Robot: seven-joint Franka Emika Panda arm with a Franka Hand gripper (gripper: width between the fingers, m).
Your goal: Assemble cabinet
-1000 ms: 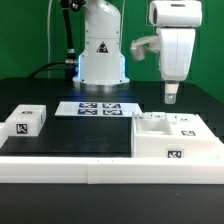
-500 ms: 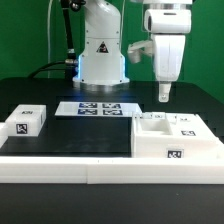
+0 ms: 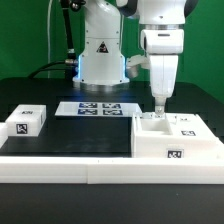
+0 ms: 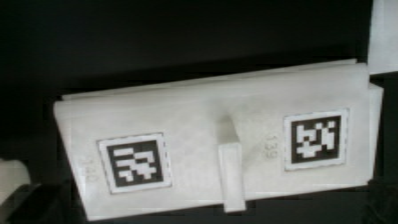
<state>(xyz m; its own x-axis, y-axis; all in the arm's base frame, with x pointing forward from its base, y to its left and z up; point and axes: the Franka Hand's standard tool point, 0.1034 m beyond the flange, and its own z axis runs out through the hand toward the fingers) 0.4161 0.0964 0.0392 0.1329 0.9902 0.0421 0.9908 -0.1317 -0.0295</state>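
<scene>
Counts: 1 arm [image 3: 100,45], 1 gripper [image 3: 157,112]. White items on the black surface [image 3: 70,135]: 1 cabinet [image 3: 155,145], 1 small white block [image 3: 25,122], 1 marker board [image 3: 95,108], 1 long white rail [image 3: 60,170] along the front. Cabinet front face: 1 marker [image 3: 176,153]. Wrist view: 1 white panel [image 4: 214,110] carrying 2 markers. Marker-board tag count: 4.

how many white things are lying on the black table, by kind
cabinet: 1
small block with two tags: 1
marker board: 1
long bar along the front edge: 1
total: 4
</scene>
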